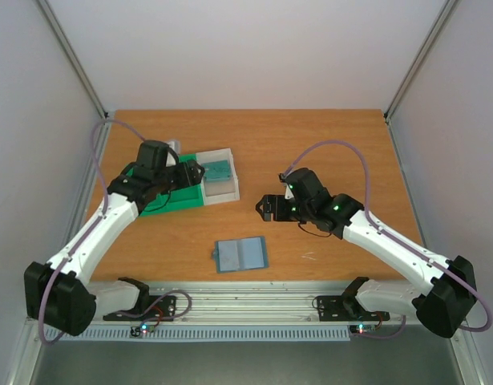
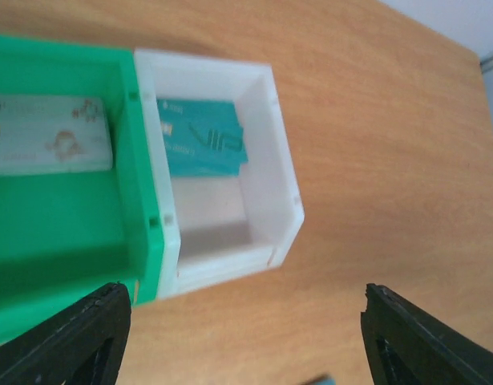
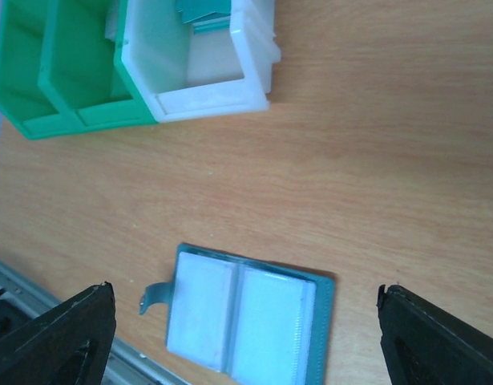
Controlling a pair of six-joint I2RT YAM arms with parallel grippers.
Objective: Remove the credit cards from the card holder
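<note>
We found the left hand (image 2: pixel 244 303) open, jaws spread wide with nothing between them, hanging where the green tray (image 2: pixel 142 160) meets the white bin (image 2: pixel 282 160). The right hand (image 3: pixel 244 295) was likewise open and empty, held above the bench (image 1: pixel 326 144) just beyond the card holder (image 3: pixel 246 321) and clear of it.

We counted at least three cards in view: overlapping teal credit cards (image 2: pixel 202 138) inside the white bin, and one pale credit card (image 2: pixel 50 135) in the adjoining green tray. One card holder lay unfolded, both panels up, near the front edge of the bench, well apart from the tray. Whether its pockets held any card we could not tell. Bare bench bordered the holder on its far and right sides.
</note>
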